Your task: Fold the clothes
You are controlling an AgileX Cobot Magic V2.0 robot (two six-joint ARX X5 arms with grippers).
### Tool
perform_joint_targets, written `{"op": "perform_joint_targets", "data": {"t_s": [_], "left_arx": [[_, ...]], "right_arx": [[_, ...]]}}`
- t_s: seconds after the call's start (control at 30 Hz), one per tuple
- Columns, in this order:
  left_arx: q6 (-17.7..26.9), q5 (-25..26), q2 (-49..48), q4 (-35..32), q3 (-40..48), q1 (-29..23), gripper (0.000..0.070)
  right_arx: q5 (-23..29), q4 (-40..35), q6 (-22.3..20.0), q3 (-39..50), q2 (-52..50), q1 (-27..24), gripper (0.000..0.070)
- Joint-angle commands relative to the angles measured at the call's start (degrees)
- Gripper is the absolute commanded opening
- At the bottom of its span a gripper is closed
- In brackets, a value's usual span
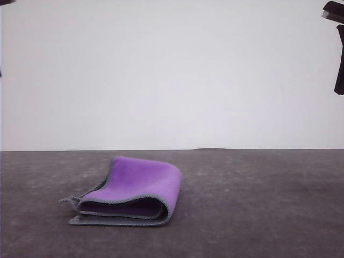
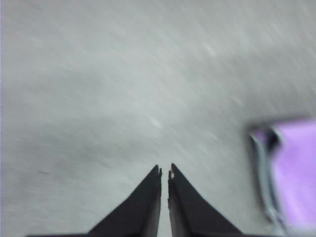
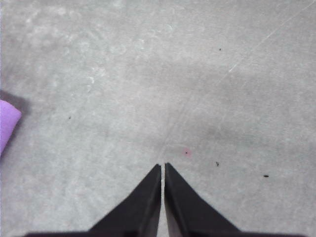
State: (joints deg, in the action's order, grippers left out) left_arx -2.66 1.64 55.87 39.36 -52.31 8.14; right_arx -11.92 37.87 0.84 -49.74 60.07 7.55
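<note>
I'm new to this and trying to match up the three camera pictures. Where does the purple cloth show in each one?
Front view: the folded cloth lies on the grey table, left of centre, purple face up.
Left wrist view: blurred, at the picture's right edge, apart from the closed left gripper.
Right wrist view: a purple corner at the left edge, apart from the closed right gripper.
Shared landmark: the grey table.
</note>
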Motion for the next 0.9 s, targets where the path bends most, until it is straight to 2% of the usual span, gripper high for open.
{"op": "perform_joint_targets", "data": {"t_s": [0.0,0.2,0.5,0.6,0.87], "left_arx": [[-2.8,-1.2,-2.5,-3.4,3.4,-0.8,0.0012],[-3.0,-1.4,-15.2,-15.0,19.0,-3.7,0.0012],[-4.5,-1.4,-33.4,-26.4,39.6,-8.2,0.0012],[-4.6,-1.4,-39.0,-28.5,43.9,-9.2,0.0012],[-4.5,-1.4,-50.0,-28.5,49.0,-10.3,0.0012]], "right_arx": [[0.0,-0.6,0.0,-0.9,0.5,0.1,0.0004],[0.0,-0.6,0.0,-0.9,0.5,0.1,0.0004],[0.0,-0.6,0.0,-0.9,0.5,0.1,0.0004],[0.0,-0.6,0.0,-0.9,0.5,0.1,0.0004],[0.0,-0.6,0.0,-0.9,0.5,0.1,0.0004]]}}
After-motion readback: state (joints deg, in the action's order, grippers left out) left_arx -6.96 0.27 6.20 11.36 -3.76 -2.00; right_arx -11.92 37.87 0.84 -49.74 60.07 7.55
